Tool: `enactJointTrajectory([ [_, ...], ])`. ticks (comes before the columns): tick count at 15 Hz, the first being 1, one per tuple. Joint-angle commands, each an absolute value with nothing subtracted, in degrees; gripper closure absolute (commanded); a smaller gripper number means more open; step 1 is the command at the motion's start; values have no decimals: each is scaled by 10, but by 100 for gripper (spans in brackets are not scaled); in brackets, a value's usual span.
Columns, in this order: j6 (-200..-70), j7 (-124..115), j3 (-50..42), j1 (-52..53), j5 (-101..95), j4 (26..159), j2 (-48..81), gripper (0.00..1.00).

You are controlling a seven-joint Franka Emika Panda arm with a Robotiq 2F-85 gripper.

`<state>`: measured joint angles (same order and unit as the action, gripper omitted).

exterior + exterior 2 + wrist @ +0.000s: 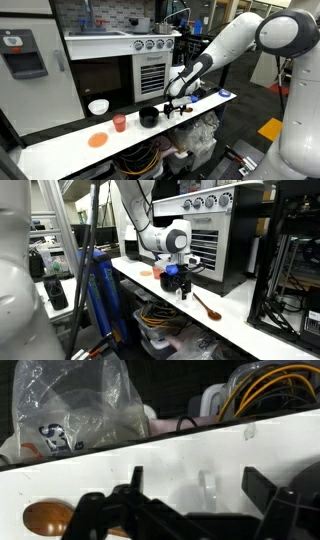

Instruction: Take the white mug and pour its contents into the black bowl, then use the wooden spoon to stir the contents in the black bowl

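The white robot arm reaches down over the long white counter, and its dark two-fingered hand hangs just above the surface. The jaws stand wide apart; the wrist view shows the white mug on the counter between the fingers of the hand.

The small, deep, all-black bowl sits on the counter just beside the hand, on the side toward the small red cup. Past the cup lies a flat orange disc, about midway across the counter. A wider round white bowl stands farther back.

The long, slim brown wooden spoon lies flat on the counter close to the hand, its handle pointing toward the hand and its rounded end away from it. In the wrist view, the spoon's rounded end shows low in the frame, partly behind the finger linkage.

The white mug stands on the counter right below the hand.

Beyond the counter's edge, the wrist view shows a crumpled clear plastic bag and a coil of yellow cable.
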<state>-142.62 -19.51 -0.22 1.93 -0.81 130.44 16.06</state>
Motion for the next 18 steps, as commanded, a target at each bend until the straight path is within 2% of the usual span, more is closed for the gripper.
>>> enactJointTrajectory([
  [1,-1440,-194,-14,28,-17,1298,170,0],
  [2,-1441,-194,-14,28,-17,1299,170,25],
  [4,-1443,-193,-14,29,-18,1299,170,34],
  [13,-1448,-196,-16,31,-33,1302,170,97],
  [15,-1446,-197,-17,31,-37,1302,170,100],
  [18,-1435,-191,-17,28,-34,1301,164,98],
])
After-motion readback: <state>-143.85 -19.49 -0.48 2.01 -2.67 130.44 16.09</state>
